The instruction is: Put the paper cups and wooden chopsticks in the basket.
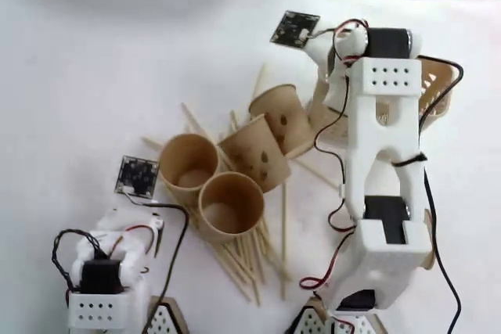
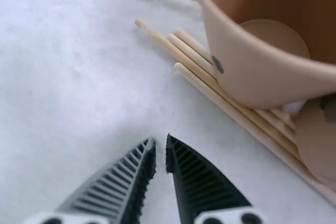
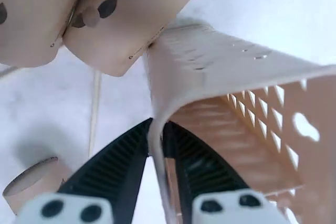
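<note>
Pinched basket [image 3: 236, 72] wall with right gripper [image 3: 157, 127], tipped paper cups [image 3: 126, 19] just past fingertips. Held left gripper [image 2: 160, 142] almost closed, empty; wooden chopsticks [image 2: 199, 61] close ahead, long axes slanting across its reach, likely nearer arm for those.

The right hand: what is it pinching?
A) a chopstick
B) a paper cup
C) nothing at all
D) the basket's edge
D: the right hand has one finger on each side of the basket wall.
</note>
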Robot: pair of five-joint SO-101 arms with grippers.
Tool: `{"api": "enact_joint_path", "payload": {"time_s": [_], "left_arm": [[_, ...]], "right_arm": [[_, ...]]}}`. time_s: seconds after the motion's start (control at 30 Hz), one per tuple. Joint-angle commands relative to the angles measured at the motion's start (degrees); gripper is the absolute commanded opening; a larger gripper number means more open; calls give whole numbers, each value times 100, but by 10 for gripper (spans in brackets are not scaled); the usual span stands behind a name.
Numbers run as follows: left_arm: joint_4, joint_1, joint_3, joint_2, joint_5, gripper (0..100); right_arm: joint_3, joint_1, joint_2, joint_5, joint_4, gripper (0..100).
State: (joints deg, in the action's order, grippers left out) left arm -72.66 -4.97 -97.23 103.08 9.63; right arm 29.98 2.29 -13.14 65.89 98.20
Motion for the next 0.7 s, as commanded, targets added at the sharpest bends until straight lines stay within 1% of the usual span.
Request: {"api": "enact_joint_path", "payload": {"time_s": [0.0, 0.07, 0.1, 0.23, 0.3, 0.4, 0.57, 0.67], "left_arm": [[-44, 40, 26, 31, 26, 57], [-44, 40, 26, 31, 26, 57], [-44, 40, 26, 31, 26, 57], [-44, 40, 26, 31, 26, 57], [-44, 40, 26, 31, 26, 57], [-44, 40, 26, 31, 26, 57], [-44, 40, 26, 31, 26, 57], [-44, 40, 26, 31, 26, 57]], "right_arm": [[18, 13, 462, 53, 22, 22], [88, -13, 497, 9, 22, 50], [176, -57, 541, -193, 22, 84], [826, -233, 734, -1407, 22, 258], [1099, -277, 866, -1820, 22, 296], [1196, -233, 1182, -1978, 31, 283], [1187, 127, 1763, -2400, 40, 195], [914, 391, 2185, -2629, 48, 183]]}}
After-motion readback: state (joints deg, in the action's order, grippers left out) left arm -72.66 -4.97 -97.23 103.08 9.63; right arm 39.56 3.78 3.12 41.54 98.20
